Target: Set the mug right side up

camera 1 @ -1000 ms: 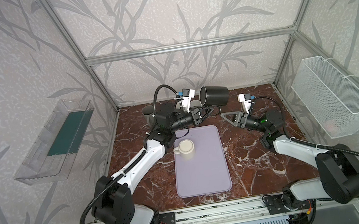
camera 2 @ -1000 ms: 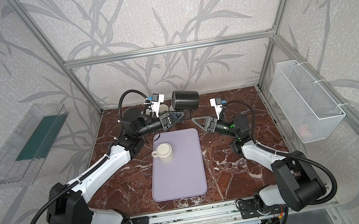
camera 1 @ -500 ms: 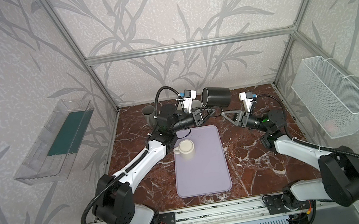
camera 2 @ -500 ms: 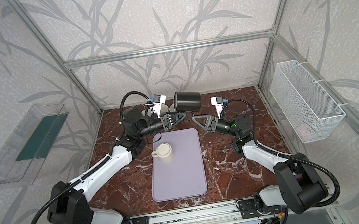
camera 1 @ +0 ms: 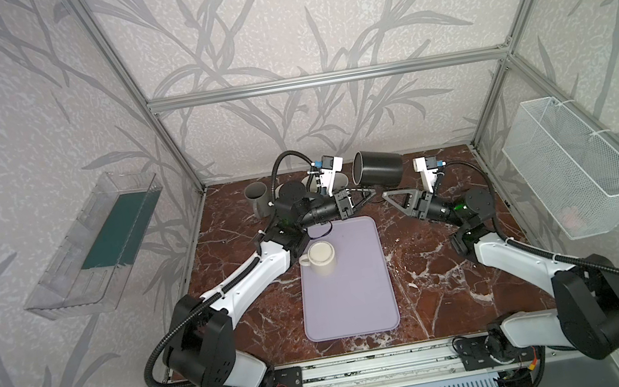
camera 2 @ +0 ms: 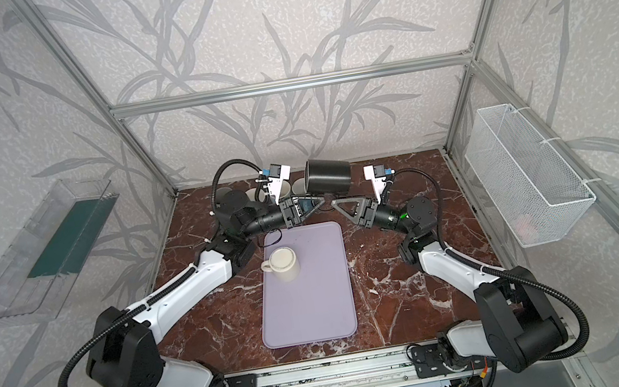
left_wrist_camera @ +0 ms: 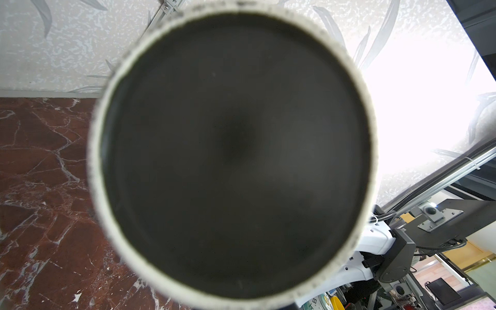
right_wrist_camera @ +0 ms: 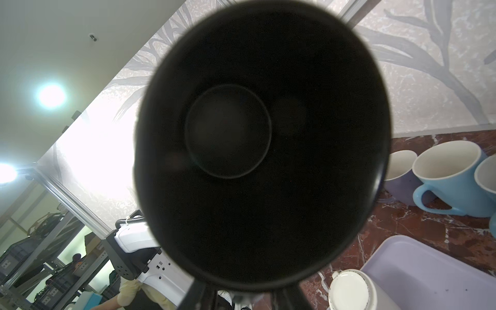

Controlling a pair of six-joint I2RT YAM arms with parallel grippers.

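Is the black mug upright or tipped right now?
Tipped on its side: the black mug lies roughly level above the table, and the right wrist view looks straight into its mouth.

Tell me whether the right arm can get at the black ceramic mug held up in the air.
Probably yes. The black ceramic mug lies sideways in the shut left gripper, its mouth facing the right gripper, which is just below its rim with nothing between. Whether they touch, I cannot tell.
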